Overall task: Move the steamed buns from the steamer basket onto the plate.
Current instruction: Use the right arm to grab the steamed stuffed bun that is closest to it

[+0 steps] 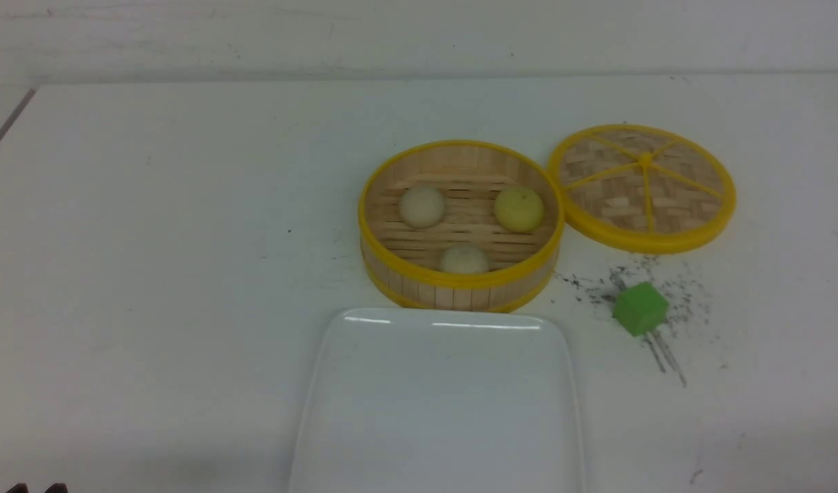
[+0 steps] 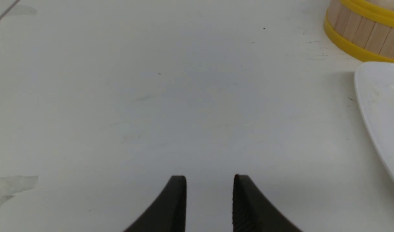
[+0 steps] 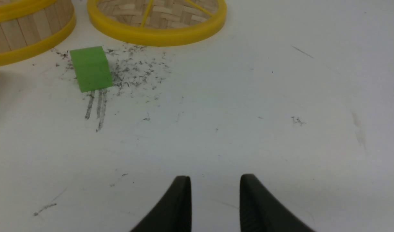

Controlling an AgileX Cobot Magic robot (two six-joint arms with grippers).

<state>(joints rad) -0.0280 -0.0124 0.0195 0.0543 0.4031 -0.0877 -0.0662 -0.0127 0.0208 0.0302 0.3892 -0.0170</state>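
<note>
Both jaws parted, empty; steamed buns (image 1: 422, 206) in steamer basket (image 1: 453, 296), well away.

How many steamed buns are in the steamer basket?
3. In the steamer basket: an off-white bun rear left, a yellow bun rear right, a second off-white bun by the near wall. None seems hidden.
</note>
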